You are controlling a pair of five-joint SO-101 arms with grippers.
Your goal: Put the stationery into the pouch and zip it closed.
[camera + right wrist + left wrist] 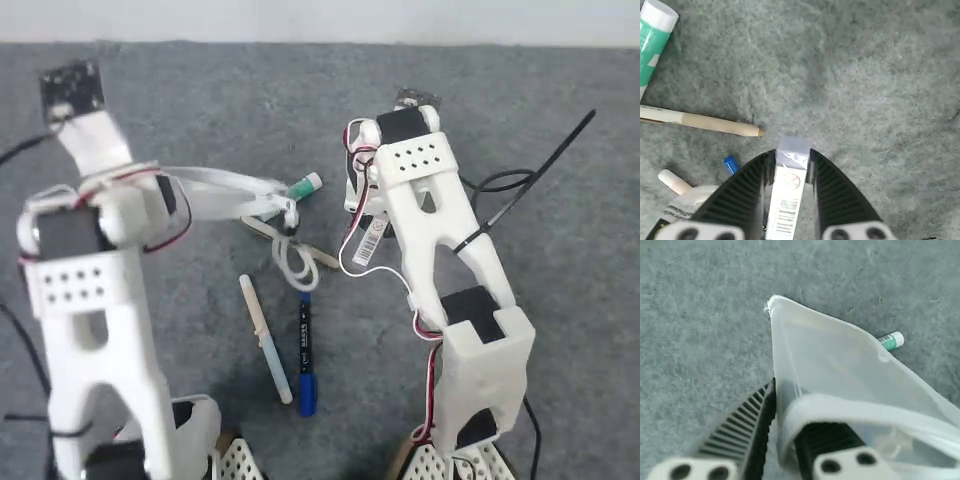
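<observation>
Left gripper (785,412) clamps the pouch (840,360) by its rim, apparently holding the mouth up for loading. Right gripper (790,156) pinches a labelled eraser (785,200), probably the next item in; a blue pen (305,352) lies mid-surface.

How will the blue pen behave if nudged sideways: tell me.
The blue pen looks slim, straight and round, so it would probably stay stiff and roll. The fuzzy grey mat under it may slow that roll.
</observation>
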